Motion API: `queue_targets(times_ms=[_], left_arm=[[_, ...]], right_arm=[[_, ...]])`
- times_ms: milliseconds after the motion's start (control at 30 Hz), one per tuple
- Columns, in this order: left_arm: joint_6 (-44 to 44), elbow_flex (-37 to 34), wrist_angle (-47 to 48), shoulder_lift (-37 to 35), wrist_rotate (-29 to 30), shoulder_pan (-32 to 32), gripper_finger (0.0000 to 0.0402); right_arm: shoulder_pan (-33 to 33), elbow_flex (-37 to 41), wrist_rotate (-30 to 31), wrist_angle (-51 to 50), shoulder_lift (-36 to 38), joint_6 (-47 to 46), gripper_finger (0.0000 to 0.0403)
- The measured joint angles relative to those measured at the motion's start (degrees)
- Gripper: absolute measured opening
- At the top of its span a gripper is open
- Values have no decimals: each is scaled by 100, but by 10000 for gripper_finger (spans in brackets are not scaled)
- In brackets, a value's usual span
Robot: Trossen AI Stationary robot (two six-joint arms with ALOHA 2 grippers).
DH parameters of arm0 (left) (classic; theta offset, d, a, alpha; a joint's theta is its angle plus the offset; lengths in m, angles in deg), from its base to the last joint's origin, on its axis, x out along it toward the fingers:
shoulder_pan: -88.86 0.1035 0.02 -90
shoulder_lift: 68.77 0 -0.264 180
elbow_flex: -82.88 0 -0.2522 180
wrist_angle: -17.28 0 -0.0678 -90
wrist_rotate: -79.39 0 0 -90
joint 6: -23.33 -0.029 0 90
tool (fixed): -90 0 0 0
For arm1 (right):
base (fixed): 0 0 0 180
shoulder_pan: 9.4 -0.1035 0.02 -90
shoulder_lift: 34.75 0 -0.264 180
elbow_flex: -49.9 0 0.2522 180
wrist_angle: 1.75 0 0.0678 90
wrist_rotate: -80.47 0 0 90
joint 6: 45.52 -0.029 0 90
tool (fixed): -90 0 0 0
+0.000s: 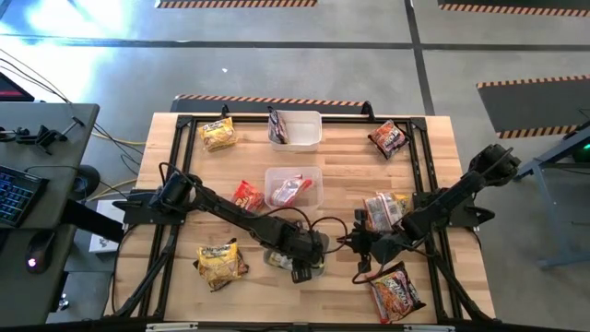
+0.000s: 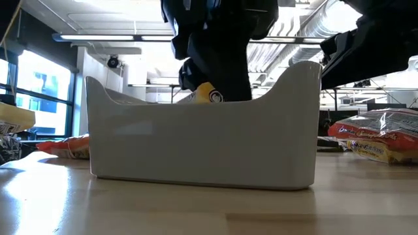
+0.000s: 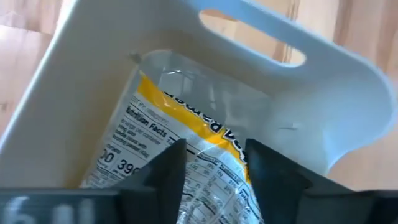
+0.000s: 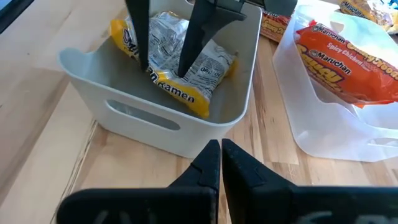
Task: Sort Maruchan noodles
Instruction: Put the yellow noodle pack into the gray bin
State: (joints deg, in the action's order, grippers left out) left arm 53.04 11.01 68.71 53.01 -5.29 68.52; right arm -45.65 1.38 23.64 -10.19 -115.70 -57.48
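A yellow Maruchan noodle packet lies slanted inside a white tub with handle cut-outs, near the table's near edge. My left gripper reaches down into the tub and is closing on that packet, which shows between its fingers in the left wrist view. My right gripper is shut and hovers just to the right of the tub, touching nothing. In the low view the tub hides most of the packet; only a yellow bit peeks over its rim. My left gripper is about to pinch the yellow packet's crinkled middle between its two fingers, coming from above and pointing down into the tub. The film lies unpinched between the fingers. The packet's lower edge rests on the tub's floor, and it tilts.
A white tub stands at the table's far edge and a clear one mid-table, the far one holding a dark packet, the other a red one. Loose packets lie around: yellow, red, a pile, and an orange one on translucent plastic.
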Motion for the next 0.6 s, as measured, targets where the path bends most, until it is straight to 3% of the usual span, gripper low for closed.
queue_targets(times_ms=[233,600], left_arm=[[-625,99,506,0,-31,-11,14],[-1019,619,1503,-471,317,-33,0]], right_arm=[[0,0,5,-4,0,2,0],[33,0,-325,81,-2,3,0]])
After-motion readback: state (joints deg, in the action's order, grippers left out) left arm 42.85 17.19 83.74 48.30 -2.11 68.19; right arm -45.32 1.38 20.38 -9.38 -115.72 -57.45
